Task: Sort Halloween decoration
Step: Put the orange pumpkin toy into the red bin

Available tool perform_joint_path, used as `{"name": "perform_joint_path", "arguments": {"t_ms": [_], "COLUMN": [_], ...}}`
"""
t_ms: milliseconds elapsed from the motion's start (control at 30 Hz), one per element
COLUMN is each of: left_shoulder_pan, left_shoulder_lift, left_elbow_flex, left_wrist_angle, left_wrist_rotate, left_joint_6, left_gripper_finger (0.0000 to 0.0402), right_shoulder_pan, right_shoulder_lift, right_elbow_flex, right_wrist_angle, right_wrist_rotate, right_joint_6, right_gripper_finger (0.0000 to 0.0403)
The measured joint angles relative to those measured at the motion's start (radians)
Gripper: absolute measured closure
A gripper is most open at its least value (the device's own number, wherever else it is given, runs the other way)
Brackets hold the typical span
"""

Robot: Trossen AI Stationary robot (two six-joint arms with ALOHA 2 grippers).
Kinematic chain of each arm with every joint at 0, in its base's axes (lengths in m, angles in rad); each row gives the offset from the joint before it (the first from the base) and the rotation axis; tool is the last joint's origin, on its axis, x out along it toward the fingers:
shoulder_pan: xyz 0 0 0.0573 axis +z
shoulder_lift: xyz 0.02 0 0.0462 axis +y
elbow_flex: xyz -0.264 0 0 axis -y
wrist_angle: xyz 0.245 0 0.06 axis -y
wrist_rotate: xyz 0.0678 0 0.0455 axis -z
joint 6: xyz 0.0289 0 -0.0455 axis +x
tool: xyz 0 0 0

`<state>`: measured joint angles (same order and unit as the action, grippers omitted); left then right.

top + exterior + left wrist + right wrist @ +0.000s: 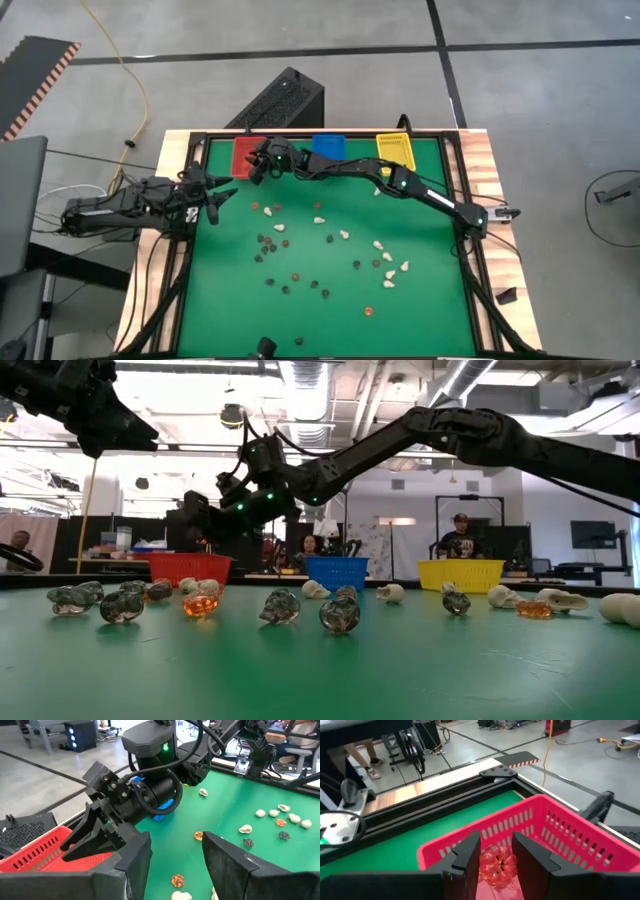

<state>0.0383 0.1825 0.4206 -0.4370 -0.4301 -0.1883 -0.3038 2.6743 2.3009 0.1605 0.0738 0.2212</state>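
Between the right gripper [497, 862] jaws, clamped on it, the orange pumpkin trinket [497, 865] sits low in the frame, directly above the red bin [560, 835], ready to drop.

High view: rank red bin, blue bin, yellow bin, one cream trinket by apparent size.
1-3. Blue bin, yellow bin, red bin: blue and yellow look alike; red is partly hidden under the right gripper, so no ranking.
4. Cream trinket: far smaller.
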Motion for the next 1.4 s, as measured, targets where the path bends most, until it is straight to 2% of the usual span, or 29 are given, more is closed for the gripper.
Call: {"name": "perform_joint_path", "arguments": {"t_ms": [233,500,633,767,967,1167,1300,1400], "left_shoulder_pan": [0.000,0.000,0.000,0.000,0.000,0.000,0.000,0.000], "left_shoulder_lift": [0.000,0.000,0.000,0.000,0.000,0.000,0.000,0.000], "left_elbow_flex": [0.000,0.000,0.000,0.000,0.000,0.000,0.000,0.000], "left_wrist_angle": [0.000,0.000,0.000,0.000,-0.001,-0.003,-0.003,-0.003], "left_wrist_rotate": [0.000,0.000,0.000,0.001,0.001,0.002,0.001,0.001], "left_joint_6": [0.000,-0.001,-0.001,-0.001,-0.004,-0.004,-0.004,-0.004], "left_gripper_finger": [0.0233,0.0233,0.0233,0.0233,0.0233,0.0233,0.0233,0.0233], "right_shoulder_pan": [-0.002,-0.003,0.000,0.010,0.031,0.038,0.037,0.034], "right_shoulder_lift": [0.000,0.000,-0.021,-0.106,-0.291,-0.545,-0.703,-0.803], "right_elbow_flex": [0.000,0.000,-0.002,-0.002,0.000,0.000,0.000,0.000], "right_wrist_angle": [-0.016,-0.018,-0.029,-0.096,-0.321,-0.709,-0.997,-1.229], "right_wrist_rotate": [0.003,0.004,0.004,0.004,-0.005,-0.045,-0.045,-0.023], "right_joint_6": [0.022,0.018,-0.009,-0.090,-0.253,-0.425,-0.455,-0.406], "right_gripper_finger": [0.0238,0.0181,0.0174,0.0180,0.0188,0.0189,0.0189,0.0189]}}
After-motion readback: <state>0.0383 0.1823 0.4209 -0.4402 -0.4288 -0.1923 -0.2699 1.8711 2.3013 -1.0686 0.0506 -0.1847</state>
